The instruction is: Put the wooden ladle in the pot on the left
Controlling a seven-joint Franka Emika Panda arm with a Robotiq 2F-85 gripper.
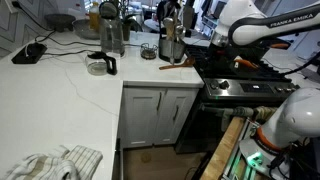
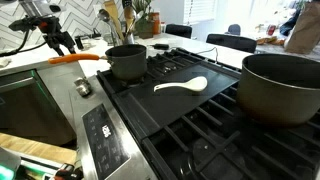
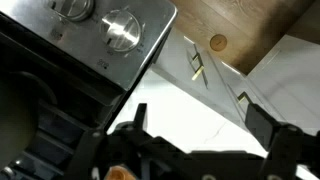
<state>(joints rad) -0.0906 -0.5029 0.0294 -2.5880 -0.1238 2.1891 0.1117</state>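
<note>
The wooden ladle (image 1: pixel 176 65) lies flat on the white counter, between the steel canister (image 1: pixel 170 44) and the stove's edge. The small dark pot (image 2: pixel 126 62) with an orange-brown handle (image 2: pixel 75 58) stands on the stove's left burner. My gripper (image 2: pixel 58 42) hangs open and empty above the counter, near the end of that handle. In an exterior view it is a little above and right of the ladle (image 1: pixel 198 47). In the wrist view the jaws (image 3: pixel 200 130) are spread with bare white counter between them. An orange-brown bit (image 3: pixel 118 172) shows at the bottom edge.
A large dark pot (image 2: pixel 285 85) stands on the right burner. A white spoon (image 2: pixel 182 86) lies on the flat black griddle plate between the pots. The stove knobs (image 3: pixel 122 28) and white cabinets (image 1: pixel 160 115) sit below the counter. A kettle (image 1: pixel 110 30) and a cloth (image 1: pixel 55 163) are on the counter.
</note>
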